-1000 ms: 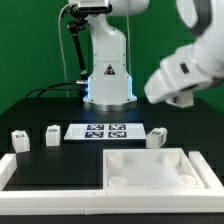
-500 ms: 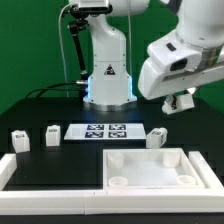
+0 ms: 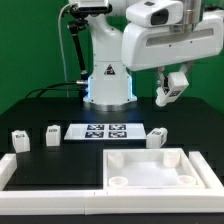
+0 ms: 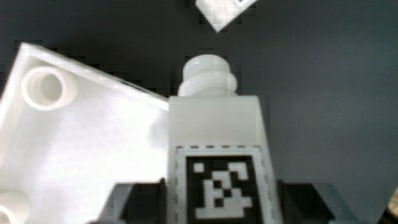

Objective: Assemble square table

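Observation:
The white square tabletop (image 3: 150, 166) lies at the front on the exterior view's right, raised edges and corner sockets facing up. High above its far edge, my gripper (image 3: 171, 90) is shut on a white tagged leg (image 3: 168, 92). In the wrist view that leg (image 4: 217, 120) stands between the dark fingers (image 4: 135, 203), its peg end pointing away and its tag facing the camera. The tabletop (image 4: 80, 135) and one round socket lie below it. Three more legs rest on the black table: two (image 3: 19, 140) (image 3: 52, 134) at the exterior view's left, one (image 3: 157, 137) just behind the tabletop.
The marker board (image 3: 100, 131) lies flat in the middle, in front of the robot's base (image 3: 107, 75). Long white border rails (image 3: 45, 188) run along the front and the exterior view's left corner. A white fragment (image 4: 226, 12) shows at the wrist picture's edge.
The arm has swung toward the exterior view's left and risen, carrying the leg with it. The gripper has stayed shut on the leg, and the parts on the table have not moved.

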Tool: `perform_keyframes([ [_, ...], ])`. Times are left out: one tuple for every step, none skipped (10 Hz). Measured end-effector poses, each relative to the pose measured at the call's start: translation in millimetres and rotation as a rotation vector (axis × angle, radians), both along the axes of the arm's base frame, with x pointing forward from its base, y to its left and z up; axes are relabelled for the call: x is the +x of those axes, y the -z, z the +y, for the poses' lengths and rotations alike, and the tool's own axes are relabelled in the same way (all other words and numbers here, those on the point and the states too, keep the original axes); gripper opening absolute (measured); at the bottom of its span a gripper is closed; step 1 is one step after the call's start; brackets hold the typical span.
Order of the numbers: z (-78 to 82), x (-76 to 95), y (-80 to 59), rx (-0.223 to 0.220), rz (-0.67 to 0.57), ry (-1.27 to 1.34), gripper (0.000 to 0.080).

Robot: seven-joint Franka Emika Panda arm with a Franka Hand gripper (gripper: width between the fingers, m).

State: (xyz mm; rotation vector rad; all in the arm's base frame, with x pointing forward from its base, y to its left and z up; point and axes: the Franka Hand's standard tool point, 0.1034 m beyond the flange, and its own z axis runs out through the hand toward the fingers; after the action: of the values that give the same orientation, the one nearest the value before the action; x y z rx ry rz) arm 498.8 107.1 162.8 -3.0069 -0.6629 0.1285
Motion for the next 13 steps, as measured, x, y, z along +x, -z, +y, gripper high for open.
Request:
perform_keyframes([
  [-1.6, 0.8, 1.4, 0.016, -0.062, 0.006, 0.0291],
  [-0.9, 5.8, 4.7, 0.026, -0.109, 0.008, 0.0291],
  [1.0, 27.5, 8.3, 0.056, -0.21, 0.0, 0.0291],
  [-5.7, 46.9, 4.8, 0.077, -0.269, -0.002, 0.0291],
  [-14.6, 65.0, -5.7, 0.079, -0.308, -0.015, 0.0291],
  [-22.3, 80.5, -17.5, 0.077, -0.393, -0.037, 0.0291],
  [-24.7, 79.9, -14.6, 0.079, -0.446, -0.032, 0.0291],
  [-27.7, 77.2, -11.1, 0.076, -0.465, -0.041, 0.0291],
  [-27.0, 77.1, -11.3, 0.076, -0.458, -0.041, 0.0291],
  [-27.0, 77.3, -11.4, 0.076, -0.459, -0.041, 0.0291],
  [-27.1, 77.2, -11.0, 0.076, -0.458, -0.041, 0.0291],
  [-27.4, 77.4, -9.2, 0.076, -0.457, -0.042, 0.0291],
  [-30.3, 84.7, -3.3, 0.077, -0.467, -0.065, 0.0291],
])
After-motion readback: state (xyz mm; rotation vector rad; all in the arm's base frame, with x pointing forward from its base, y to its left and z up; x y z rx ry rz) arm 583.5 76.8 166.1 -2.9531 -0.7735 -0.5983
